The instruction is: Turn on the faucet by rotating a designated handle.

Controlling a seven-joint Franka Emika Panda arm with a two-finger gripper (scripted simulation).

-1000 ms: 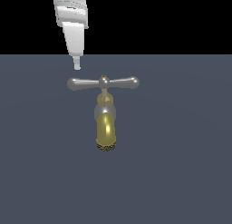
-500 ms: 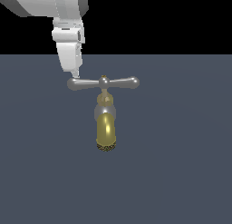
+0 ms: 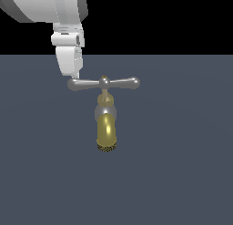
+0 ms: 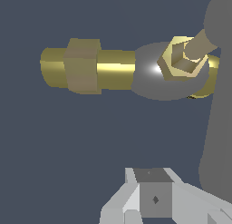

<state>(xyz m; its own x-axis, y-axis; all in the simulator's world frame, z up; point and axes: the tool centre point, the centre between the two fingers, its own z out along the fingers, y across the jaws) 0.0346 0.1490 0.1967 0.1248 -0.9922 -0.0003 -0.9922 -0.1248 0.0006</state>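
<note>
a: where is the faucet [image 3: 106, 124] sitting?

b: it stands out on the flat dark grey surface [image 3: 182, 165], near the middle of the exterior view and a little toward that surface's far edge. the gold spout [image 3: 106, 136] curves down and ends in a dark mesh tip [image 3: 106, 149], with a silver collar [image 3: 105, 111] above it.

a: and the handle?

b: the handle [image 3: 104, 83] lies level across the top, a silver-grey crossbar with a rounded bulb at each end and a small gold-tipped hub [image 3: 104, 78] in the middle.

a: where is your gripper?

b: my gripper [image 3: 75, 76] comes down from above at the bulb on the exterior view's left. its white finger [image 3: 69, 60] tip looks to be touching or just behind that bulb; i cannot tell which.

a: is it open, and does it hold anything?

b: i cannot tell how far open it is. the exterior view shows the fingers as one white block, and the wrist view shows only a grey pad [image 4: 155, 199] and white housing. i see nothing clasped between the fingers.

a: what else does the wrist view show?

b: the faucet's gold body with a hex nut [image 4: 83, 65], the silver collar [image 4: 152, 78], a gold hex fitting [image 4: 179, 60], and the handle [image 4: 217, 105] as a wide grey bar running beside my finger.

a: any containers here?

b: i can see none to report on.
</note>
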